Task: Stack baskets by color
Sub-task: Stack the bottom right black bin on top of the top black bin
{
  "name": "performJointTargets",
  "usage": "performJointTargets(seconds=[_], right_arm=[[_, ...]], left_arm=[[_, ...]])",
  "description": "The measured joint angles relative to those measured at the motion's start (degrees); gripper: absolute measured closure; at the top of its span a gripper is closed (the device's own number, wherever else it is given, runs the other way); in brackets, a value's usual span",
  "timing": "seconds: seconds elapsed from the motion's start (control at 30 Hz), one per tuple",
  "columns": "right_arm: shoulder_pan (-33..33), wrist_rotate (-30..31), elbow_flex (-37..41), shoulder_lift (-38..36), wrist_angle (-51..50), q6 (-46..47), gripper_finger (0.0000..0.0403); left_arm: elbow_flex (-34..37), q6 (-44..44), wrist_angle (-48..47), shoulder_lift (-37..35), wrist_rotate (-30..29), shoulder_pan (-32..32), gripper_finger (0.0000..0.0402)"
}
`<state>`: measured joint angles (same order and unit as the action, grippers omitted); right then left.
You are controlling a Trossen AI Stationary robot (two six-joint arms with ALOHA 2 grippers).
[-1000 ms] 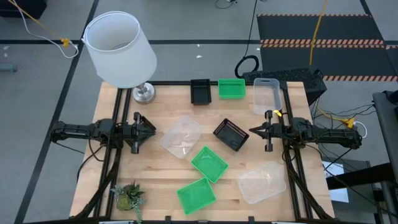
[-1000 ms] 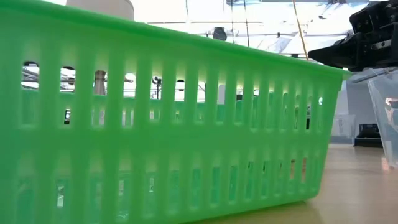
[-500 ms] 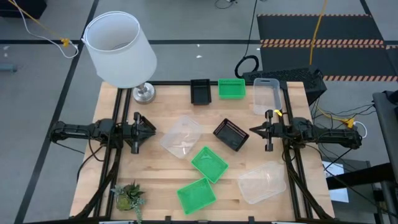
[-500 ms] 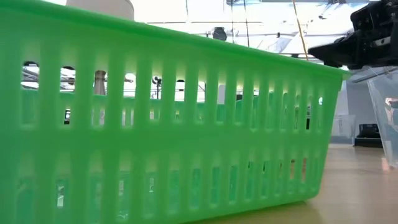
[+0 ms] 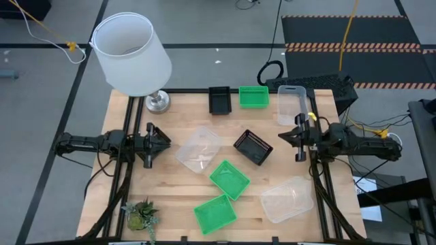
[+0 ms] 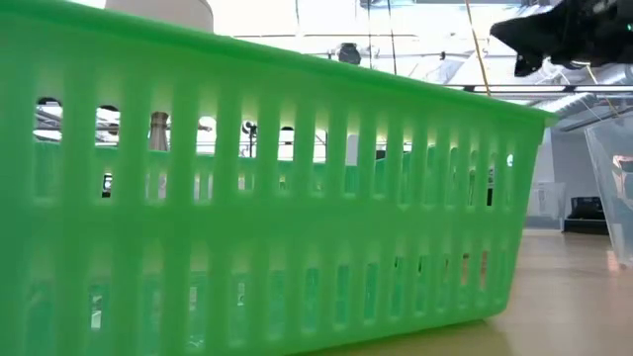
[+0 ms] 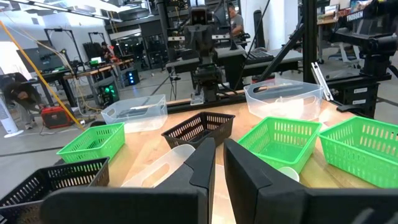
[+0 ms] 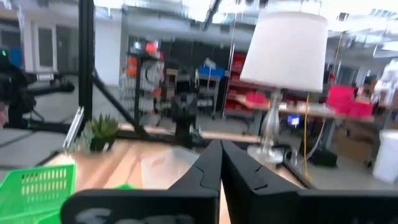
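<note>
Wooden tabletop (image 5: 184, 122), baskets scattered and unstacked; only the right arm has stirred.
Right gripper (image 5: 281, 137), fingers closed and empty, has drawn back and risen higher beside the black basket (image 5: 253, 147), so sorting hasn't begun; left gripper (image 5: 167, 141) waits nearly closed, empty, beside a clear basket (image 5: 199, 150); slatted green baskets (image 5: 229, 179) lie nearer the front edge.

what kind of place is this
Probably a robotics lab or workshop. Beyond the wooden table the left wrist view shows workbenches with equipment, a person in the background, and another arm on a metal frame.
</note>
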<state>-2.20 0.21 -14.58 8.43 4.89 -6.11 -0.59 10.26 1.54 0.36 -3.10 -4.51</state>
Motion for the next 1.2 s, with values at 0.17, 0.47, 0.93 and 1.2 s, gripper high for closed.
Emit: performJointTargets(seconds=[0.17, 0.47, 0.93, 1.2], right_arm=[[0.0, 0.1, -11.2, 8.3, -4.3, 1.4, 0.0403], [0.0, 1.6, -33.5, 23.1, -18.7, 3.5, 0.0403], [0.0, 4.3, -57.6, 38.9, -42.0, 8.3, 0.0403], [0.0, 4.4, -58.1, 40.9, -43.3, 9.5, 0.0403]], left_arm=[[0.0, 0.0, 0.0, 0.0, 0.0, 0.0, 0.0364], [0.0, 0.0, 0.0, 0.0, 0.0, 0.0, 0.0364], [0.1, -0.1, 0.8, 0.0, 0.0, 0.0, 0.0364], [-1.5, -7.2, 2.9, 1.0, 0.0, 0.0, 0.0377]])
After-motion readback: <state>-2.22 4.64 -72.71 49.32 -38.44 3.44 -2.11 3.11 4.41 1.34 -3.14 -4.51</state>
